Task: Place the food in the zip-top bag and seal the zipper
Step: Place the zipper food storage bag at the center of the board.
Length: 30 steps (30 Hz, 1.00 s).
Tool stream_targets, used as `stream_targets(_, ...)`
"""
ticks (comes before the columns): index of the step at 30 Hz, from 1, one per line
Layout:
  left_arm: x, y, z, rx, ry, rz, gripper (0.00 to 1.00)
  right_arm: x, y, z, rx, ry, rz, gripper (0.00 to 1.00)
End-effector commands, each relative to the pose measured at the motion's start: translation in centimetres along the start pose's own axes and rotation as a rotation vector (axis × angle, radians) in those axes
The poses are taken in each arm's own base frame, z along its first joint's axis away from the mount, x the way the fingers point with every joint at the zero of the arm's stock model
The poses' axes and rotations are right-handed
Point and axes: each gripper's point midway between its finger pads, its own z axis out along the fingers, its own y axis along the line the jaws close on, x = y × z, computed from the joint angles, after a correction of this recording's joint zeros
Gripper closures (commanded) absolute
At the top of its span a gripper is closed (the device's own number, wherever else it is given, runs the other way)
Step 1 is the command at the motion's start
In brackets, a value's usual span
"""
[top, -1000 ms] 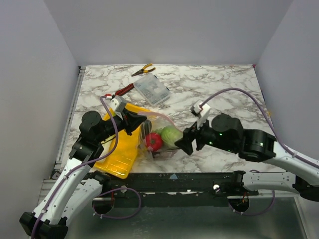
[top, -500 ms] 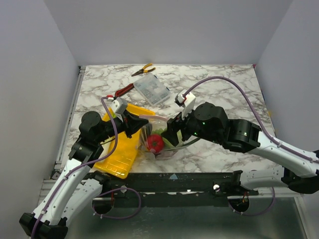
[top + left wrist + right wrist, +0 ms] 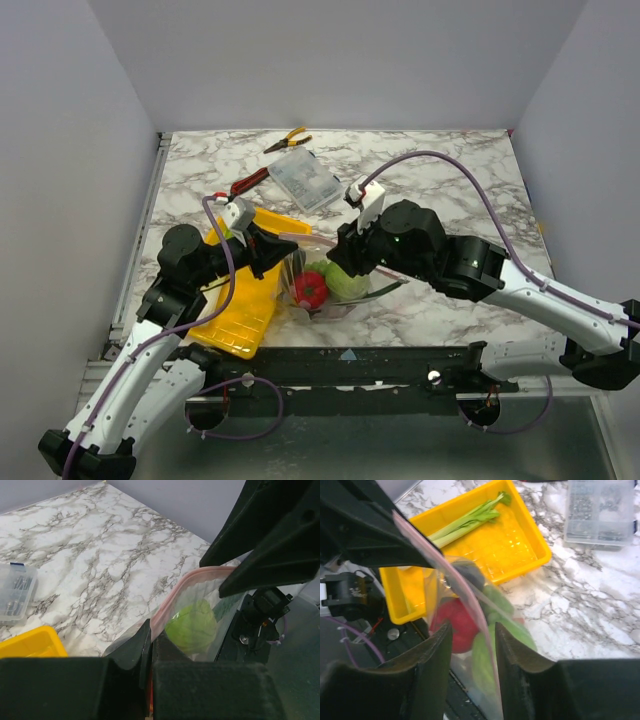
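– the zip-top bag (image 3: 335, 285), where is it?
– at the near edge of the table (image 3: 450, 170), held up between the two arms, just right of the yellow tray (image 3: 235, 315). the left gripper (image 3: 151, 641) is clamped on the zipper strip at one end of the mouth (image 3: 167, 602). the right gripper (image 3: 472, 629) stands parted with the pink strip running through the gap; whether it touches a finger i cannot tell.
– what's in the way?
– the left arm's black body hides one end of the mouth from the right wrist view. the right arm blocks the other end from the left wrist view.
– count the food.
– through the film: one red tomato (image 3: 454, 626), one green cabbage (image 3: 191, 626), one long dark vegetable, one light green bunch. in the tray lie pale green stalks (image 3: 465, 520) with a leafy tip; one piece or two, i can't tell.
– and farther back?
– one clear box (image 3: 305, 178), then two tools: red-handled pliers (image 3: 248, 183) just left of it, yellow-handled pliers (image 3: 285, 140) near the far edge.
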Motion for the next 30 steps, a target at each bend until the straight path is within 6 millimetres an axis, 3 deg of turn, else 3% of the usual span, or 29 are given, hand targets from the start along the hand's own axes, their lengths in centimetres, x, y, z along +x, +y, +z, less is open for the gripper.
stream_targets(1, -3.1, -1.4, -0.6, 0.035, -0.075, 0.069, 1.0, -0.2, -0.8, 0.5, -0.005, -0.025, 0.017, 0.63)
stream_targets(4, -3.1, -1.5, -0.6, 0.04, -0.076, 0.071, 1.0, 0.2, -1.5, 0.8, 0.009, -0.02, 0.022, 0.68)
stream_targets(9, -3.2, -1.5, -0.6, 0.036, -0.075, 0.071, 1.0, 0.0, -2.3, 0.9, 0.026, -0.039, 0.036, 0.99)
stream_targets(12, -3.4, -1.1, -0.7, 0.012, -0.072, 0.07, 1.0, -0.1, -3.8, 1.0, 0.086, -0.05, 0.06, 1.0)
stream_targets(13, -3.4, -0.9, -0.7, -0.002, -0.069, 0.07, 0.9, -0.1, -4.8, 1.0, 0.114, -0.053, 0.077, 1.0)
stream_targets(15, -3.6, -0.4, -0.9, -0.042, -0.071, 0.066, 0.61, 0.1, -6.9, 1.1, 0.166, -0.054, 0.122, 1.0)
stream_targets(19, -4.1, 0.6, -1.5, -0.129, -0.097, 0.064, 0.35, 0.9, -12.3, 1.1, 0.299, -0.053, 0.235, 1.0)
stream_targets(21, -4.2, 1.3, -2.0, -0.178, -0.1, 0.066, 0.3, 1.9, -15.4, 1.1, 0.36, -0.042, 0.304, 1.0)
stream_targets(26, -4.2, 1.5, -3.1, -0.23, -0.085, 0.084, 0.29, 6.1, -23.1, 0.8, 0.494, 0.001, 0.504, 1.0)
stream_targets(30, -4.7, 0.5, -4.5, -0.236, -0.109, 0.106, 0.28, 9.7, -27.3, 0.0, 0.592, 0.018, 0.633, 1.0)
